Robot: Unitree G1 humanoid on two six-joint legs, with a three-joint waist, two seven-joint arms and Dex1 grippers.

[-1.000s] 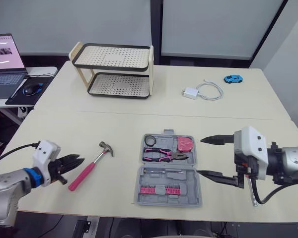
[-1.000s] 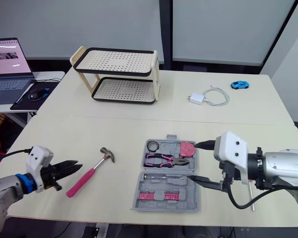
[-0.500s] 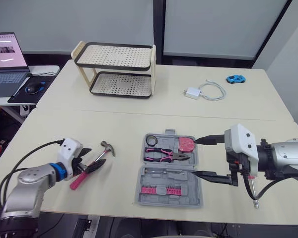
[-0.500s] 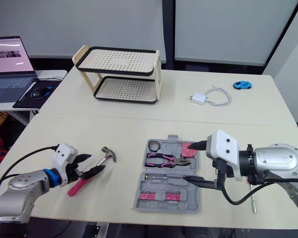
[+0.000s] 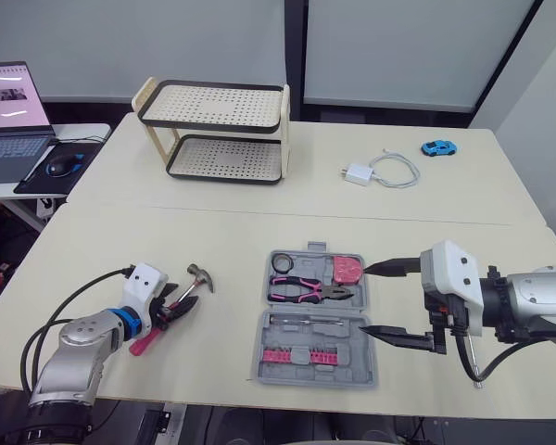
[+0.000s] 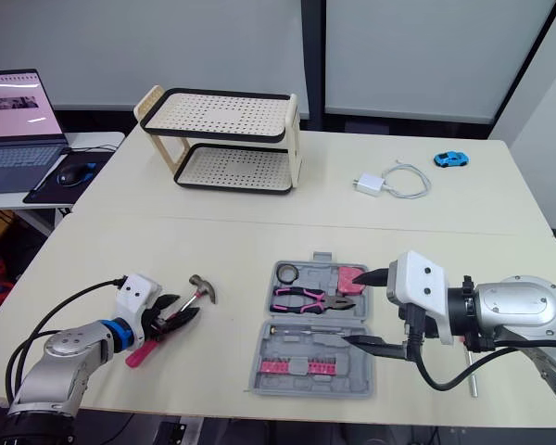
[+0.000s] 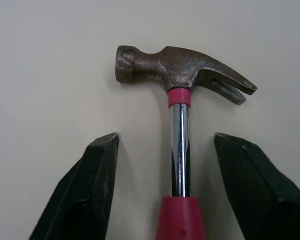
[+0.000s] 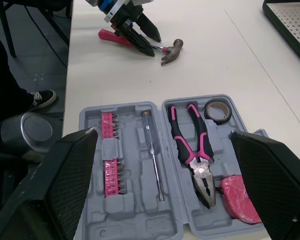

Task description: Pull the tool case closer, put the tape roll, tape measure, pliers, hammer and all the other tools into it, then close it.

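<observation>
Moved in since a second ago, left gripper (image 5: 180,302) straddles the hammer (image 5: 196,278) on the table (image 5: 213,222), left of the open case (image 5: 360,363); right gripper (image 5: 364,299) gapes empty beside it. Left wrist: fingers (image 7: 92,190) flank the shaft, untouching. Right wrist: pliers (image 8: 192,145), tape roll (image 8: 218,111), tape measure (image 8: 239,200), screwdriver (image 8: 154,160), bits (image 8: 111,165) lie inside.

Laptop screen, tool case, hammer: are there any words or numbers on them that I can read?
Laptop screen: light shapes on pink, too blurred to read.
Tool case: plain grey, with no words or numbers to see.
Hammer: bare metal head, with no mark to read.
White charger: too small to tell if it has any print.
So there is nothing here that can be read.
</observation>
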